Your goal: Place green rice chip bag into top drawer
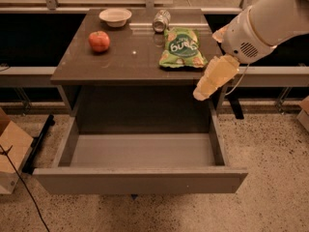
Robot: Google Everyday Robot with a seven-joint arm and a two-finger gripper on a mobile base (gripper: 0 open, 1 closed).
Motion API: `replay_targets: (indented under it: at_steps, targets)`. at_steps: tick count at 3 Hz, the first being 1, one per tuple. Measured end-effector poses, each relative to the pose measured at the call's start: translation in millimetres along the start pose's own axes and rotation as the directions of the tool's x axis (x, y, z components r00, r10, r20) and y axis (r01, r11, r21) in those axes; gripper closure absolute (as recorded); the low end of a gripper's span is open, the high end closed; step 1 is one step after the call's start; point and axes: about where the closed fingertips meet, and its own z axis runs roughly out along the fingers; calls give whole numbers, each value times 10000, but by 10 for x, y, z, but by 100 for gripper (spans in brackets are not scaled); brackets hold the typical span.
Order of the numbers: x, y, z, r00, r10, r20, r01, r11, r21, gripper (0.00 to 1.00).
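The green rice chip bag point(182, 48) lies flat on the right part of the dark table top point(130, 57), light green with a dark round logo. The top drawer point(140, 151) is pulled out wide open below the table, its grey inside bare. My gripper point(202, 94) hangs at the table's right front corner, just right of and below the bag, above the drawer's right side. It holds nothing that I can see.
A red apple point(99, 41) sits on the table's left part, a white bowl point(115, 17) at the back, and a silver can point(161, 20) lies on its side behind the bag. A cardboard box point(10, 149) stands on the floor at left.
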Motion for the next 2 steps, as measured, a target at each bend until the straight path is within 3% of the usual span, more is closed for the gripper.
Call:
replay_targets:
  at_steps: [1, 2]
  targets:
    - [-131, -347, 440, 9992, 195, 337, -179, 9987, -468, 0]
    - [-147, -343, 506, 9992, 207, 350, -190, 9986, -486, 0]
